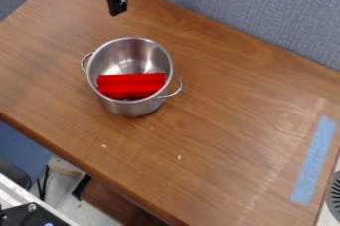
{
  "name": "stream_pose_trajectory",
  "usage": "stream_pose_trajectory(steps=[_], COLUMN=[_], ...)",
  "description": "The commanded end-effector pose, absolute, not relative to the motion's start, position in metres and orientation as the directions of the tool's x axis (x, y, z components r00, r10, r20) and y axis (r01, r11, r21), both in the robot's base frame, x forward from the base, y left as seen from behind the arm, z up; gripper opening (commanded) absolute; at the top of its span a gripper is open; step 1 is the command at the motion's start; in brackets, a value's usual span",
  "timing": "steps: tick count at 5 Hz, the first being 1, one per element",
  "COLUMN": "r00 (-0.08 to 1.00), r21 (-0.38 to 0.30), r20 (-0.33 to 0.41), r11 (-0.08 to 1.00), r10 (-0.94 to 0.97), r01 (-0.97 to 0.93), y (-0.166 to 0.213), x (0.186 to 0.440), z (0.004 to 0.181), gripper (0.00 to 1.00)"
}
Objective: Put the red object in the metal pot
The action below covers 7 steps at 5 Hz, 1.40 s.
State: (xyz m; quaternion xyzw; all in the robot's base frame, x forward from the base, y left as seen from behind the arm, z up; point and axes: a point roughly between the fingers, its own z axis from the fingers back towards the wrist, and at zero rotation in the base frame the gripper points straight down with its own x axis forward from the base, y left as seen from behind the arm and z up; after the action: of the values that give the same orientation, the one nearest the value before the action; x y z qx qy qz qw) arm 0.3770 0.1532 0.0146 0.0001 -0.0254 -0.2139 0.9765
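The red object (133,85) lies inside the metal pot (131,61), which stands on the wooden table (226,120) left of centre. Its flat top faces up and its straight edge runs across the pot's middle. My gripper (115,6) hangs at the top of the view, above and behind the pot, well apart from it. The dark fingers point down with nothing between them; the jaws stand open.
A strip of blue tape (313,158) lies near the table's right edge. A grey wall (265,6) runs behind the table. Cables and floor clutter (40,185) show below the front edge.
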Motion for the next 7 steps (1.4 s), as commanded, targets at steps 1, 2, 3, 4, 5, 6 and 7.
stream_pose_trajectory(steps=[1,2,3,4,5,6,7], r00=[0.903,0.892,0.89,0.885,0.914,0.949,0.925], r21=[0.046,0.039,0.028,0.023,0.034,0.034,0.023], r20=[0.093,0.092,0.095,0.073,0.085,0.091,0.11], r11=[0.908,0.897,0.895,0.888,0.918,0.954,0.931], r10=[-0.419,-0.442,-0.446,-0.46,-0.397,-0.301,-0.364], r01=[0.417,0.44,0.446,0.46,0.396,0.299,0.363], y=[0.173,0.168,0.145,0.112,0.1,0.081,0.078], x=[0.401,0.397,0.384,0.364,0.367,0.373,0.348], z=[0.048,0.077,0.054,0.04,0.09,0.14,0.116], gripper=[0.0,0.0,0.0,0.0,0.0,0.0,0.0])
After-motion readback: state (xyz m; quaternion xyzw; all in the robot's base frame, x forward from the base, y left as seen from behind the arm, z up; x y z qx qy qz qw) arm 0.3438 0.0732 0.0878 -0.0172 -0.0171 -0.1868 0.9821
